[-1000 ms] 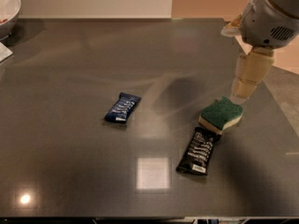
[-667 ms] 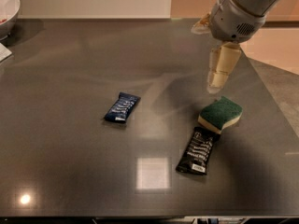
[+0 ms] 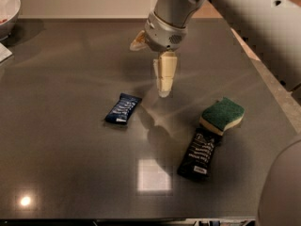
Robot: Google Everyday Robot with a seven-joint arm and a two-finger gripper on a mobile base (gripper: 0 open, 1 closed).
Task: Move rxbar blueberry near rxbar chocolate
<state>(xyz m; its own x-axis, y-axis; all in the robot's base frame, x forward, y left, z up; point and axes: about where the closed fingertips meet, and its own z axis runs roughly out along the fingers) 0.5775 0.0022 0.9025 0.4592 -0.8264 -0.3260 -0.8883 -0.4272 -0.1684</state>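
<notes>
My tool point(image 3: 164, 89) hangs over the desk point(image 3: 61, 140), just behind and to the right of the blue bar point(image 3: 122, 109). It is open. The blue bar lies flat left of centre, well apart from the black bar point(image 3: 200, 153), whose far end touches a sponge point(image 3: 222, 115).

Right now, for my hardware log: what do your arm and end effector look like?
The end effector, above the table beside the rxbar blueberry, is cream and blocky, below a rounded light-grey wrist and a thick, smooth pale arm.
</notes>
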